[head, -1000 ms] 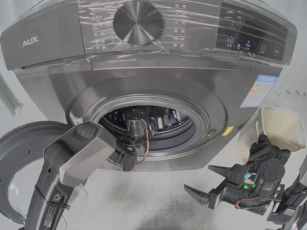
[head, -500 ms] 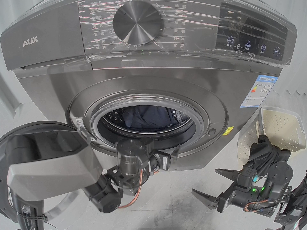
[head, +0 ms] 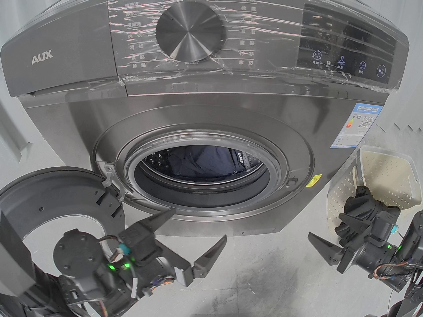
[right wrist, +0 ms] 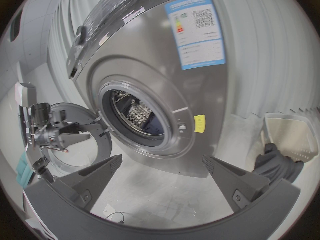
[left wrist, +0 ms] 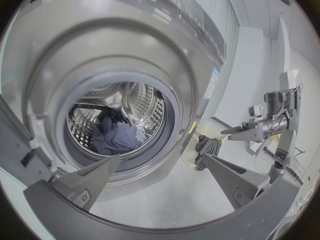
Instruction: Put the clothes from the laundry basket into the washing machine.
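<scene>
**Left arm withdrawn from drum; right arm shifted toward basket**

Since a second earlier, the left gripper [head: 197, 225] had come out of the washing machine [head: 198, 106] and risen in front of it, clear of the door opening. Its jaws stood wide apart and held nothing. The right gripper [head: 325, 225] had moved toward the laundry basket [head: 398, 157], with its jaws also spread wide and empty, just beside the dark garment [head: 359, 204] draped over the basket's near rim.

Step in hand, as judged: one load delivered, next pick beginning on the right side. The next move called for the right jaws to straddle a fold of the draped garment, close on it, and lift it clear of the rim before the swing to the drum. The hinged door [head: 53, 190] stood open at the left, so the way in was free.

Count:
- washing machine: 1
- laundry basket: 1
- blue clothing heap [head: 200, 161] in the drum: 1 (single piece or several, could not tell)
- dark garment at the basket: 1
- grippers: 2, both empty
</scene>
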Tool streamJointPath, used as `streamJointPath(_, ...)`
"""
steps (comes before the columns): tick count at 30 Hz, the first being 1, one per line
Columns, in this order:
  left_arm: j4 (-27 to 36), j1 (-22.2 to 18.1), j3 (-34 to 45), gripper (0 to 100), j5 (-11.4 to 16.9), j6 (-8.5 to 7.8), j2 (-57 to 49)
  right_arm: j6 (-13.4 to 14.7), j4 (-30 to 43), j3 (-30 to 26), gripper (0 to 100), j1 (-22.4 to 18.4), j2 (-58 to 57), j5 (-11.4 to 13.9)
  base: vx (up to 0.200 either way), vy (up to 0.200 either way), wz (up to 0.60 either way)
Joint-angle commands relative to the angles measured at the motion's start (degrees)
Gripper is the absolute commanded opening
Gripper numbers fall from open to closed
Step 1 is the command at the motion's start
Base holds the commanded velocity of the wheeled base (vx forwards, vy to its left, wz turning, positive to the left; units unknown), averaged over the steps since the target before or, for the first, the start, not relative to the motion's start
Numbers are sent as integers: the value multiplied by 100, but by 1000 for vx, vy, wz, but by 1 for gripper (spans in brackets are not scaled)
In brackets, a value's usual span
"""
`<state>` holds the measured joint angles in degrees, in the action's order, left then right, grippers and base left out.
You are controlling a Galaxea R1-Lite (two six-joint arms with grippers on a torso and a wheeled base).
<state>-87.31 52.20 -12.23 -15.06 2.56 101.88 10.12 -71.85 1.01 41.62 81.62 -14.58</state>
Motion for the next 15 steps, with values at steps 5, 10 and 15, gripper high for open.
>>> streamJointPath(5,-120,-360,1188,100,-112,-19,-1803,96,971,-101,100,-699,-1456,-300,-200,0,0)
streamJointPath(10,197,-535,1223,100,-173,-27,-2559,122,1402,-101,100,-655,-1939,-291,-200,0,0)
streamJointPath(15,777,-606,1223,100,-182,-27,-3148,166,2307,-101,100,-725,-2651,-291,-200,0,0)
